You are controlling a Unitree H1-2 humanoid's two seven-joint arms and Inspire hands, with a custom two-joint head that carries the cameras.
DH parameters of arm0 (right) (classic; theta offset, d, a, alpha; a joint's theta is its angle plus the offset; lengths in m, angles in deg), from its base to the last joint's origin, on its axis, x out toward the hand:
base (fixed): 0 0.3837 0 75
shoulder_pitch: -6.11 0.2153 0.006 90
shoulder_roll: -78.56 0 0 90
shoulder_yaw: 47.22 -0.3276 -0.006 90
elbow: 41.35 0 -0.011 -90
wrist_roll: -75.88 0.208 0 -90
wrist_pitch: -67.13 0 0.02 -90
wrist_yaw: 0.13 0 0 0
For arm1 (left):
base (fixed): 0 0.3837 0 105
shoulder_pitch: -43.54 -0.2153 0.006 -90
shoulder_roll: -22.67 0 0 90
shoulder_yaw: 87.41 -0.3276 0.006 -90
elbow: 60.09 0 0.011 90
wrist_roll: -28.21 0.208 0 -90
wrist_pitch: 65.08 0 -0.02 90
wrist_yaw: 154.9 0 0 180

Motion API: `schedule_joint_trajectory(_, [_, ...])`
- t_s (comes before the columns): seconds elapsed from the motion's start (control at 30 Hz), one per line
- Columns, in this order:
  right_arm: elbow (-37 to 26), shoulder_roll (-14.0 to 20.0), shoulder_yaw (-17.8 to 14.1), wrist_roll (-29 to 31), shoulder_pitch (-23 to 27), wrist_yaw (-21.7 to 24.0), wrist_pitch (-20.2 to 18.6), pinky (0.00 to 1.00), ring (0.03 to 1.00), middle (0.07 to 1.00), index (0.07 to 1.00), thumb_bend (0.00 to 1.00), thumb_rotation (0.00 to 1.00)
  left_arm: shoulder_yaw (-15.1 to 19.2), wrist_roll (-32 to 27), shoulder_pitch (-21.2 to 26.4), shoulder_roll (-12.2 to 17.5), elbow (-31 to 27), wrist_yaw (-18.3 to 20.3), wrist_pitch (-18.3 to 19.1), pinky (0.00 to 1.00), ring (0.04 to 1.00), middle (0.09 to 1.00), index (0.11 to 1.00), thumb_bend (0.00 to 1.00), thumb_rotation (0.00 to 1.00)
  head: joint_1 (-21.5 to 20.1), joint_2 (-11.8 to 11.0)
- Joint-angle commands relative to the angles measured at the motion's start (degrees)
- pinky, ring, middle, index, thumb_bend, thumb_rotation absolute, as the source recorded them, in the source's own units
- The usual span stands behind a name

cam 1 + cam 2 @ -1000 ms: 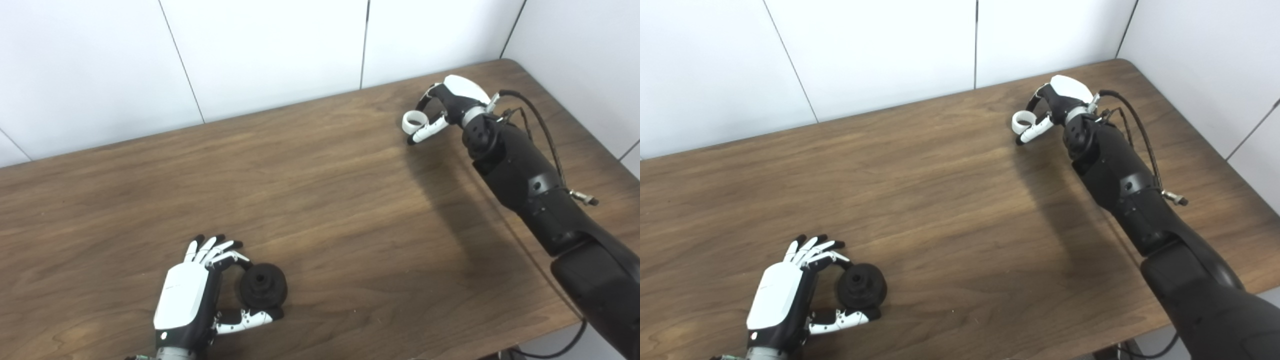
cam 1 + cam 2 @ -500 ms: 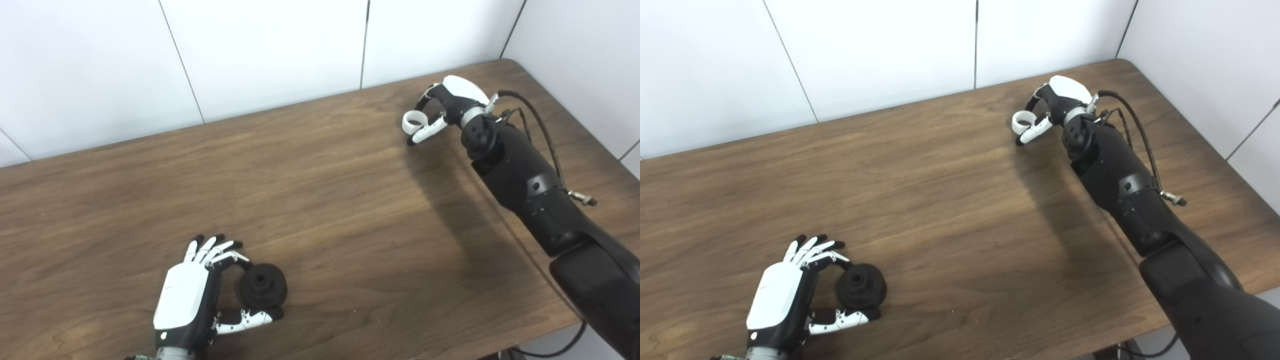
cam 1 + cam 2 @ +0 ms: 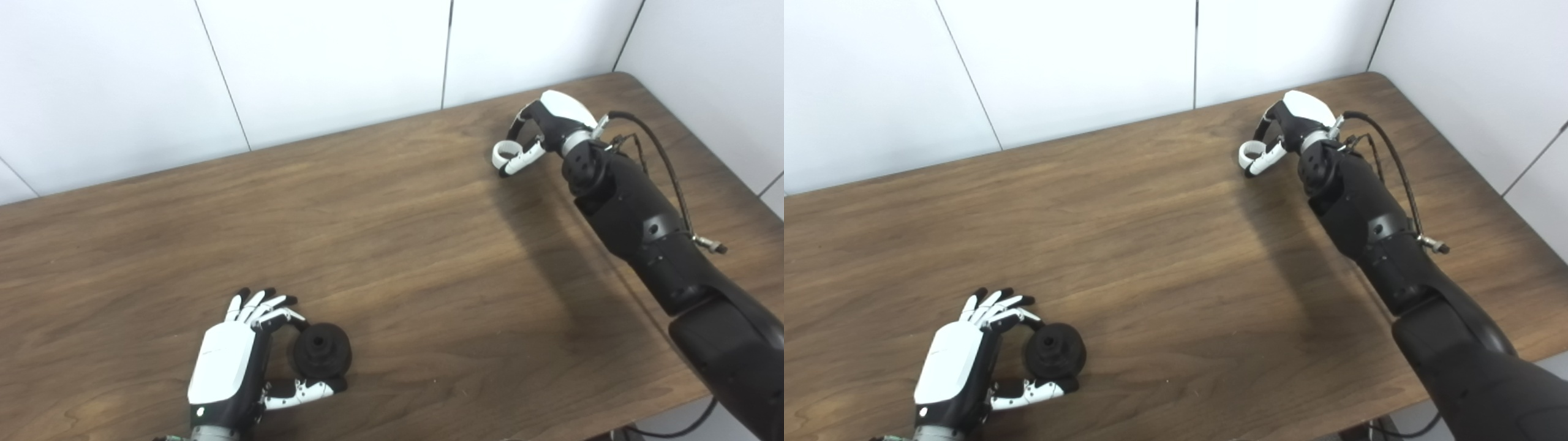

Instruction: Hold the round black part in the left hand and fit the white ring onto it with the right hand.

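Note:
The round black part (image 3: 321, 350) lies on the wooden table (image 3: 398, 245) near its front left. My left hand (image 3: 229, 367) is curled round it, forefinger on its far side and thumb on its near side. At the far right of the table my right hand (image 3: 551, 119) is shut on the small white ring (image 3: 503, 150), pinched between thumb and a finger. The ring is tilted and sits low, close to the tabletop; I cannot tell whether it touches. The two hands are far apart.
A black cable (image 3: 664, 159) loops along the right forearm. White wall panels (image 3: 337, 61) stand behind the table and to its right. The table's rounded far right corner (image 3: 631, 76) lies just beyond the right hand.
The right hand has tipped slightly, so the white ring now looks flatter and a little lower. The left hand and the black part have not moved.

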Motion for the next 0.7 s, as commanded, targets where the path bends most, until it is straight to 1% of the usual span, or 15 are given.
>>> schedule_joint_trajectory(0.0, [-1.55,1.36,-0.87,0.01,1.78,-1.55,1.13,0.96,0.974,0.870,0.489,0.52,0.13,0.38,1.69,-1.33,1.39,-0.45,1.54,1.39,1.00,0.907,0.805,0.482,0.52,0.05,-0.06,0.04])
schedule_joint_trajectory(0.43, [-2.57,1.65,-1.19,0.35,0.63,-1.83,1.87,0.92,0.959,0.858,0.488,0.52,0.13,0.43,1.89,-1.40,1.05,-0.95,1.96,1.87,1.00,0.908,0.803,0.482,0.52,0.05,0.31,0.33])
schedule_joint_trajectory(0.53, [-4.71,2.07,-0.76,0.41,0.28,-0.49,2.10,0.96,0.966,0.867,0.489,0.52,0.13,0.35,2.18,-1.37,0.90,-1.61,3.37,2.87,1.00,0.917,0.812,0.482,0.52,0.05,0.50,0.38])
schedule_joint_trajectory(0.67, [-9.70,2.63,1.11,-0.64,0.35,3.34,1.45,0.97,0.966,0.870,0.488,0.52,0.13,0.25,2.08,-1.28,0.95,-1.07,2.62,2.05,1.00,0.912,0.807,0.482,0.52,0.05,1.15,0.58])
